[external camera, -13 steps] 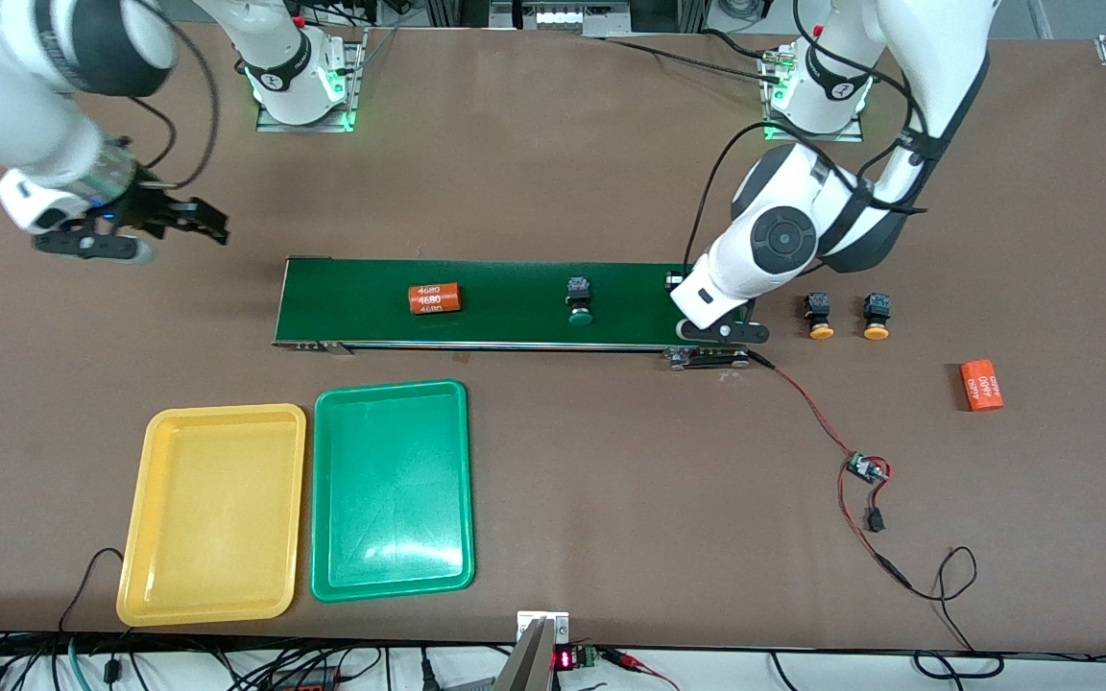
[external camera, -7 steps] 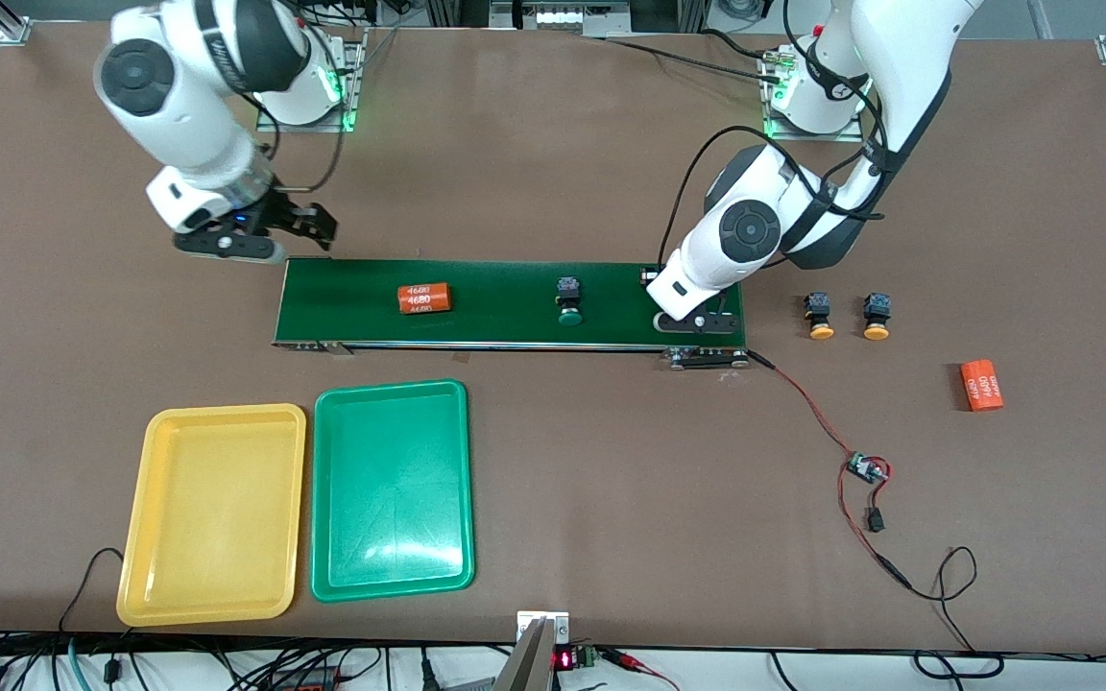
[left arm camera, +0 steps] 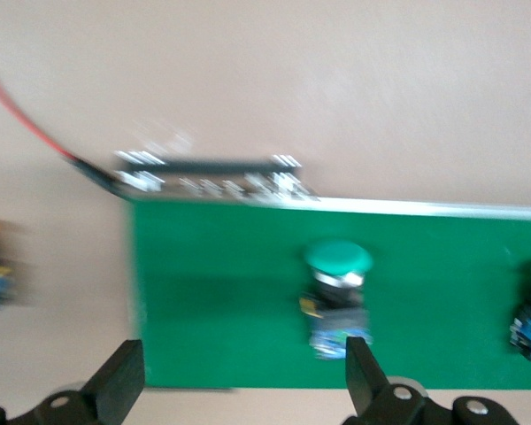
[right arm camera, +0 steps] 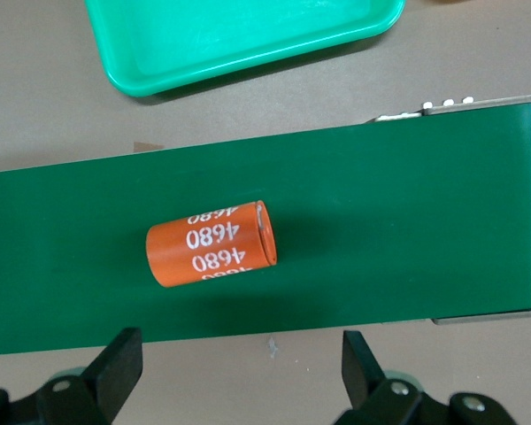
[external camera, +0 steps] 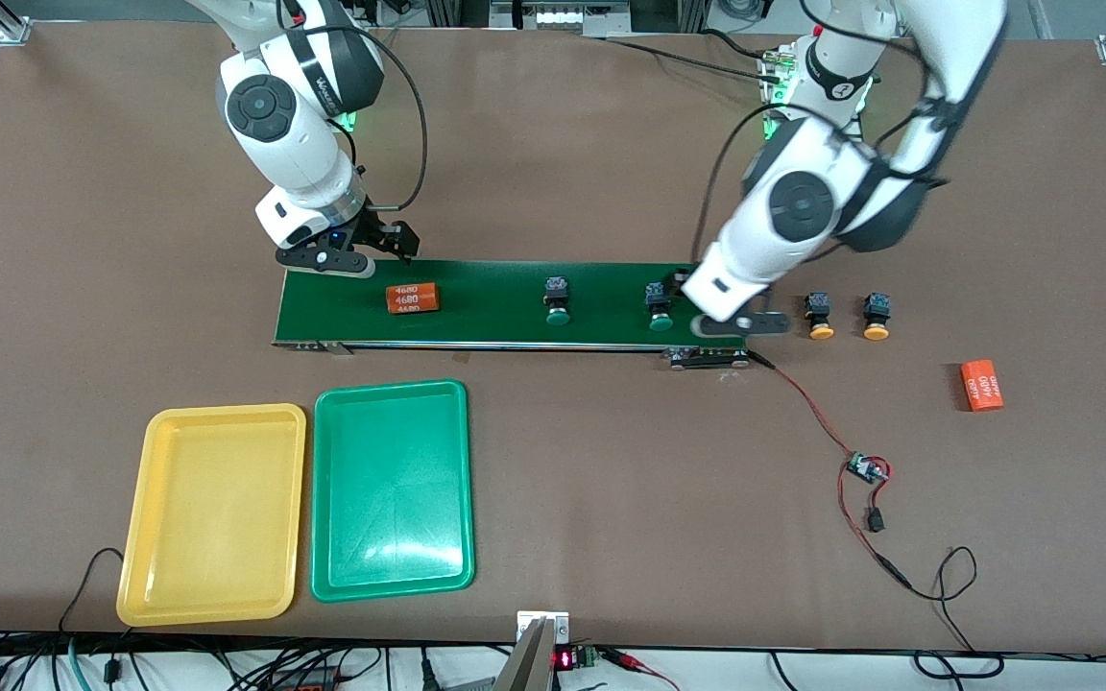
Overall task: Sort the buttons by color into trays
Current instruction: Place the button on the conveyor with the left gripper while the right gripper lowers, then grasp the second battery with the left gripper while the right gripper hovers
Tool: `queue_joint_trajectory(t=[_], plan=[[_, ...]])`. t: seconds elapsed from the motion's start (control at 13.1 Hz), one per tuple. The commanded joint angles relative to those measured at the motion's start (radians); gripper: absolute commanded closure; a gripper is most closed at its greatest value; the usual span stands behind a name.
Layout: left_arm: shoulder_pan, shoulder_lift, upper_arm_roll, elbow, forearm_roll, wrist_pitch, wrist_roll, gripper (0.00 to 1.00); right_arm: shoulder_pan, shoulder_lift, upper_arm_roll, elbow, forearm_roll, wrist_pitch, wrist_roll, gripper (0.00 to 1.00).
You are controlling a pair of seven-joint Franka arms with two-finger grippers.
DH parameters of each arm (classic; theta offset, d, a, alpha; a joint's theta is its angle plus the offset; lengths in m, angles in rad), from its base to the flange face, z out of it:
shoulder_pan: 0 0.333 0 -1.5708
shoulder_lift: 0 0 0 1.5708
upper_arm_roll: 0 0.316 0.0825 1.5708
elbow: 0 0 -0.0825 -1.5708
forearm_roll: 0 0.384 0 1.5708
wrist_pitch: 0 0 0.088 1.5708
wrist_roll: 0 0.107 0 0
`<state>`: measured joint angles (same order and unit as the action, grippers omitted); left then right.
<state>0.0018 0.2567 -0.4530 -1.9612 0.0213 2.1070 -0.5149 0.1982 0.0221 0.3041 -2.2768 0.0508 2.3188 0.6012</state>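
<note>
Two green-capped buttons lie on the dark-green belt: one mid-belt, one near the left arm's end. My left gripper hangs open and empty over that end, one finger just beside the button. Two yellow-capped buttons sit on the table past the belt's end. My right gripper is open and empty above the belt's farther edge, by an orange cylinder. The yellow tray and the green tray lie side by side, nearer the camera than the belt.
A second orange cylinder lies toward the left arm's end of the table. A red-black wire runs from the belt's motor end to a small circuit board and on over the table. Bare brown table surrounds the trays.
My left gripper opened and rose over the left arm's end, and a green button now shows on the belt there. The right arm swung in to the belt. Cylinder and mid-belt button drifted along.
</note>
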Motion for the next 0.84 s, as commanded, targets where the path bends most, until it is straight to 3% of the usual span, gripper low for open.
queue_joint_trajectory(t=[0.0,0.3,0.46,0.61,0.76], plan=[[0.017,-0.028,0.138,0.038,0.057,-0.067,0.242,0.0,0.015,0.028,-0.005,0.031,0.006,0.016,0.011,0.0],[0.018,0.001,0.394,0.039,0.072,-0.026,0.43,0.0,0.035,0.062,-0.005,0.066,-0.008,0.017,-0.003,0.0],[0.035,0.03,0.468,0.039,0.104,0.042,0.488,0.0,0.036,0.07,-0.005,0.074,-0.037,0.016,-0.006,0.0],[0.07,0.068,0.497,0.041,0.181,0.158,0.587,0.0,0.047,0.103,-0.005,0.094,-0.127,0.016,-0.046,0.0],[0.095,0.113,0.53,0.045,0.187,0.214,0.656,0.0,0.064,0.124,-0.005,0.12,-0.131,0.014,-0.041,0.0]])
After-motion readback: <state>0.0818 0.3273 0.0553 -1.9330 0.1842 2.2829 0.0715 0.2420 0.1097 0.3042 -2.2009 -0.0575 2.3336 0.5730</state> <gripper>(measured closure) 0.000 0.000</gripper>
